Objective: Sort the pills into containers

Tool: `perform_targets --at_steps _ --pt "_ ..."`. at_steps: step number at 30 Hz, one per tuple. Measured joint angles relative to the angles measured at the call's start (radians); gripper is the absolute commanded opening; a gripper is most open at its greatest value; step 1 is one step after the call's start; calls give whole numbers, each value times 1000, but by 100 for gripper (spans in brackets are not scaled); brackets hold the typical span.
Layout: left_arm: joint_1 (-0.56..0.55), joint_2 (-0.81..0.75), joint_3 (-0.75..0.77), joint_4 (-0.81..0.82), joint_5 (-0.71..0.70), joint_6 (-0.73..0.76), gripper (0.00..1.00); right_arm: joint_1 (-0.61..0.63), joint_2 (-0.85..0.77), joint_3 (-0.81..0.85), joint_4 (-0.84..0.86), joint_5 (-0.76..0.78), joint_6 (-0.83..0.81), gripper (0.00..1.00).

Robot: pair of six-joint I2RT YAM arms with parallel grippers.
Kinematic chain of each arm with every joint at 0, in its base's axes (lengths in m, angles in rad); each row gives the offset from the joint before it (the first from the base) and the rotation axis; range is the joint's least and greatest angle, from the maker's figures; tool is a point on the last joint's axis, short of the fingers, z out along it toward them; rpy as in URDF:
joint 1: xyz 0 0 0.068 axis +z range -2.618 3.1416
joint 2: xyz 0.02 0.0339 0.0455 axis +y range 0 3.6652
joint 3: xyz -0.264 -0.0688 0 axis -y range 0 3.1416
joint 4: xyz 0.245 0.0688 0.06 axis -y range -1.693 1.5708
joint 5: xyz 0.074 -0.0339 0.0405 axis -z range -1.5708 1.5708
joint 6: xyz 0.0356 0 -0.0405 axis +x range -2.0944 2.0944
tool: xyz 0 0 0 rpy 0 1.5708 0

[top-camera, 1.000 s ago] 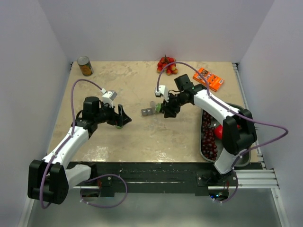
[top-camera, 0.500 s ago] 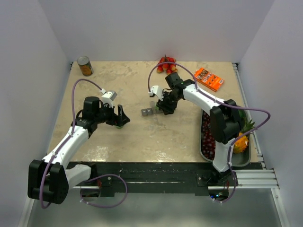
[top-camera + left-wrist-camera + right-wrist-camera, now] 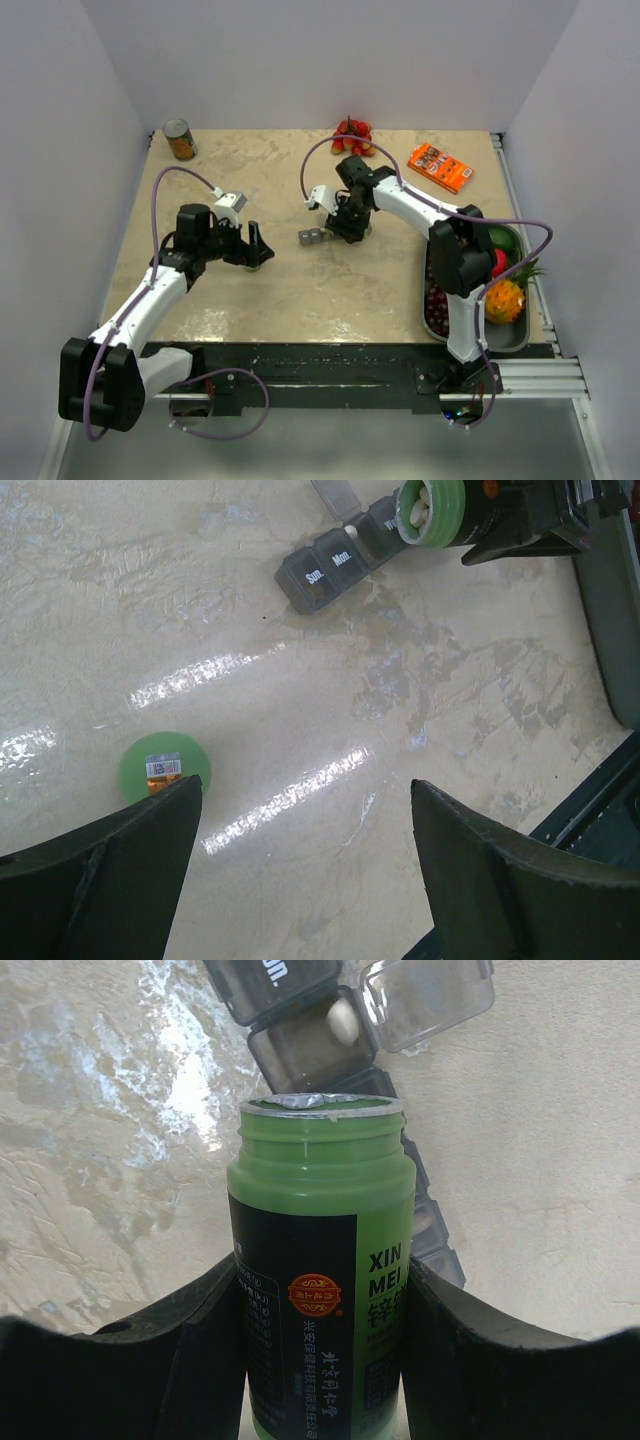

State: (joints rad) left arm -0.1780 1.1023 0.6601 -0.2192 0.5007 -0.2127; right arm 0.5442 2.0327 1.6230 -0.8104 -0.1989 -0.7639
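Right claw (image 3: 350,222) is pinching the green bottle (image 3: 320,1260) around its body, one finger pressing the label from either side; we are noting the bottle is uncapped and lying tipped, its mouth pointing to 12 o'clock in the right wrist view, just over the containers (image 3: 325,568).

We are logging the containers as a dark strip lying near the middle of the table (image 3: 270,300), at 8 o'clock from the right claw in the overhead view; the lids marked Sun. and Mon. are sitting shut; the next compartment along is standing with its open lid (image 3: 430,1000) thrown back, and one white pill (image 3: 343,1022) is lying inside it; more pills (image 3: 425,502) are showing in the bottle mouth from the left wrist view.

Left claw (image 3: 305,800) is hanging spread wide and gripping nothing, apart from the strip at its 3 o'clock overhead; the green cap (image 3: 165,768) is lying flat on the table just beside one of its fingers.

We are judging the pouring step to be in hand; one compartment is served, so the sort is looking early. The next move is calling for a small shift along the strip to the following compartment, then a gentle tilt so one pill drops, not a spill; whether the further lids are open we cannot tell, since the bottle is hiding them.
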Motion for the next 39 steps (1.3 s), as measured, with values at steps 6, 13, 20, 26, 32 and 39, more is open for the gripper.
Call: perform_targets --at_steps 6,13,20,26,32,39 --pt "0 0 0 0 0 0 89 8 9 23 -22 37 4 0" --pt "0 0 0 0 0 0 89 23 9 34 -41 62 5 0" --pt "0 0 0 0 0 0 89 34 40 71 -65 106 8 0" --pt "0 0 0 -1 0 0 89 40 61 80 -82 130 13 0" --pt "0 0 0 -1 0 0 89 47 61 101 -99 142 16 0" --pt "0 0 0 -1 0 0 89 58 71 125 -121 161 21 0"
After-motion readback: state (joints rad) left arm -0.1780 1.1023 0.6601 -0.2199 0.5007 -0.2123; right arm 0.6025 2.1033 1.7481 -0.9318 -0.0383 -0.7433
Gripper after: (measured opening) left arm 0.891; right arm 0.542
